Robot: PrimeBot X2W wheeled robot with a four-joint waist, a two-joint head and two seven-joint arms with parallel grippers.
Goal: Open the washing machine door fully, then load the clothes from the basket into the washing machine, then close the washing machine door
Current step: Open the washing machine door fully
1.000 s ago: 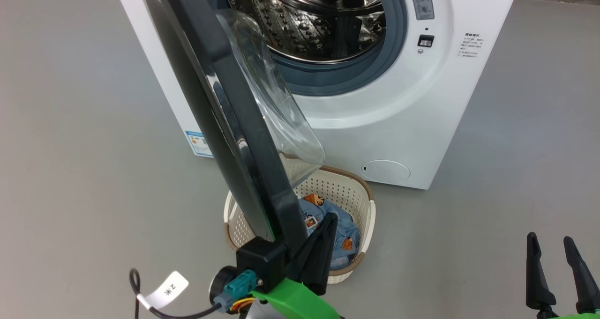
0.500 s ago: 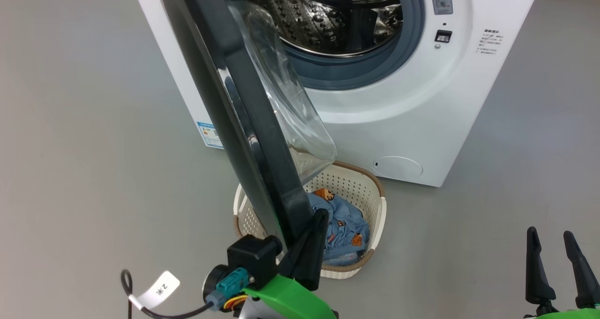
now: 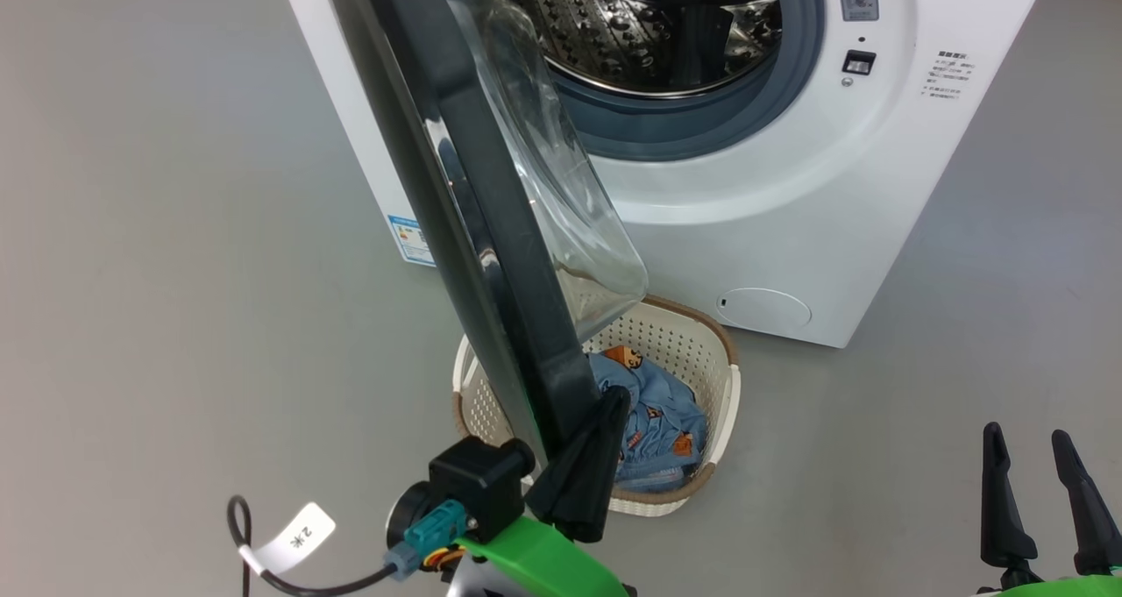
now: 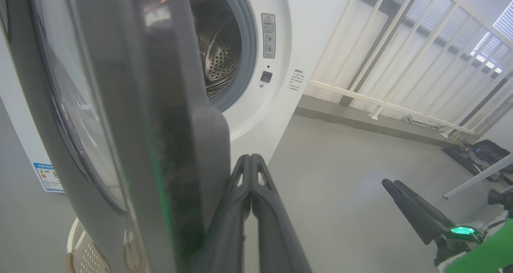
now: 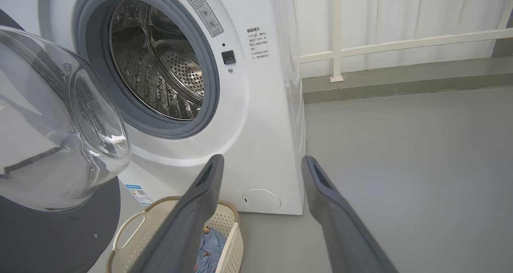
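The white washing machine (image 3: 789, 229) stands open, its steel drum (image 5: 160, 64) bare. The washing machine door (image 3: 491, 255) hangs swung out towards me, seen nearly edge-on, its glass bowl (image 5: 52, 116) facing the drum. My left gripper (image 3: 616, 395) is shut, its fingers lying against the inner side of the door's black rim (image 4: 140, 104) at its free end, holding nothing. Under the door sits the cream basket (image 3: 701, 334) with the blue printed clothes (image 3: 657, 413) in it. My right gripper (image 3: 1039, 457) stands open and empty at the lower right, apart from everything.
Grey floor (image 3: 175, 273) spreads all round the machine and basket. A white railing (image 5: 380, 44) and a low ledge run behind the machine on its right. A cable with a white tag (image 3: 294, 536) hangs by my left wrist.
The whole head view has slid, so the camera moved: machine and basket now sit further right. My left gripper stays shut against the door's rim. The right gripper is unchanged.
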